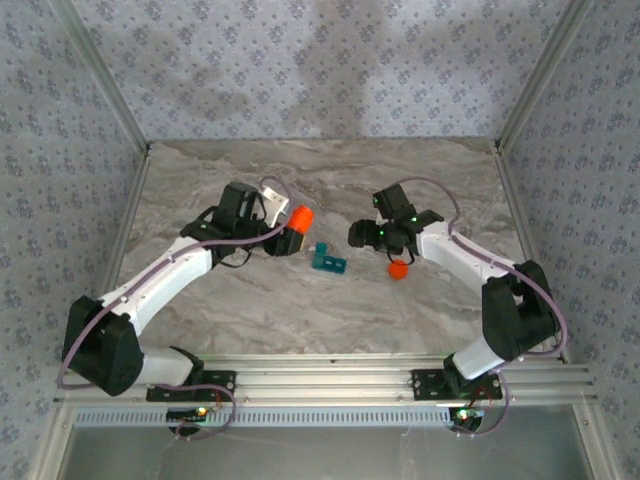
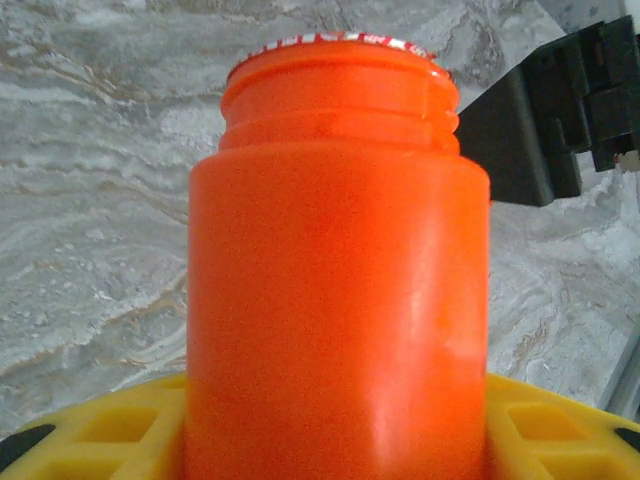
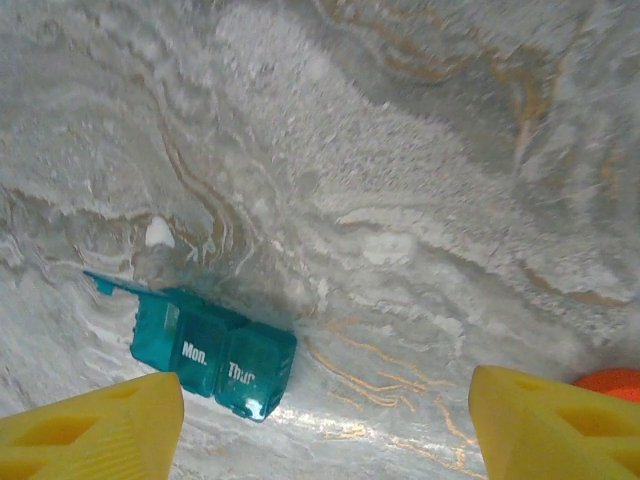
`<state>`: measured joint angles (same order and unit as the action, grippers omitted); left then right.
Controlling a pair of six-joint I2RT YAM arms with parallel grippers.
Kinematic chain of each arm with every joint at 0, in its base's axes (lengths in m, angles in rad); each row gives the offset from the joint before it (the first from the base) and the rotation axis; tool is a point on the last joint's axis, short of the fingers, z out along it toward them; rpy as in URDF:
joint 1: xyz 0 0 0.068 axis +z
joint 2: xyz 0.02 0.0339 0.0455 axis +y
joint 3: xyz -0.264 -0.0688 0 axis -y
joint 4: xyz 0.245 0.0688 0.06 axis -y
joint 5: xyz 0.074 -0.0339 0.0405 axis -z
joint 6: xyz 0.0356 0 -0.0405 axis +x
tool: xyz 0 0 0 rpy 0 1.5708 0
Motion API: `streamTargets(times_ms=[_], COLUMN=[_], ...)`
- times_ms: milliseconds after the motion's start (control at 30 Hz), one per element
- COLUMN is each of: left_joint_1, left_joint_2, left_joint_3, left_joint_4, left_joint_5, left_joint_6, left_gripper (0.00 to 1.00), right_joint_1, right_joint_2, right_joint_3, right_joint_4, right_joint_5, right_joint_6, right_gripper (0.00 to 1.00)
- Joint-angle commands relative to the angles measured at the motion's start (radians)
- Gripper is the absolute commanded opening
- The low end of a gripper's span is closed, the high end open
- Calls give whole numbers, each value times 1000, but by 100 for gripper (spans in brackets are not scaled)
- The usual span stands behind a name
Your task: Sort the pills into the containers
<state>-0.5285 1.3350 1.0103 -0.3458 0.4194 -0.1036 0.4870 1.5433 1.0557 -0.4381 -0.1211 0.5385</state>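
Observation:
My left gripper (image 1: 285,238) is shut on an orange pill bottle (image 1: 301,216), tilted with its mouth toward the right. In the left wrist view the uncapped bottle (image 2: 335,300) stands between the yellow fingers (image 2: 90,430). The teal pill box (image 1: 328,259) lies on the table between the arms; its lids read "Mon." and "Thur" (image 3: 215,355), and one end lid stands open. A small white pill (image 3: 158,232) lies on the table just beyond the box. My right gripper (image 1: 365,235) hovers open to the right of the box, nothing between its fingers (image 3: 555,425).
An orange cap (image 1: 398,269) lies on the marble table (image 1: 320,310) under the right arm, also at the right edge of the right wrist view (image 3: 610,382). Patterned walls enclose the table at the back and sides.

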Motion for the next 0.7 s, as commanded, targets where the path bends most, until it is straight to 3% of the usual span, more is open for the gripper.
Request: streamTargets(times_ms=[0, 667], left_joint_1=[-30, -123], left_joint_2=[-28, -17], left_joint_3=[-17, -116], left_joint_4=[-19, 5], left_joint_5=[-49, -202], left_joint_6=[-42, -140], left_gripper=[0, 0], right_joint_1=[26, 28], right_joint_2=[43, 157], right_joint_3=[24, 51], right_joint_4=[-29, -18], right_joint_5=[-43, -99], right_joint_6=[-57, -125], right_gripper=[77, 76])
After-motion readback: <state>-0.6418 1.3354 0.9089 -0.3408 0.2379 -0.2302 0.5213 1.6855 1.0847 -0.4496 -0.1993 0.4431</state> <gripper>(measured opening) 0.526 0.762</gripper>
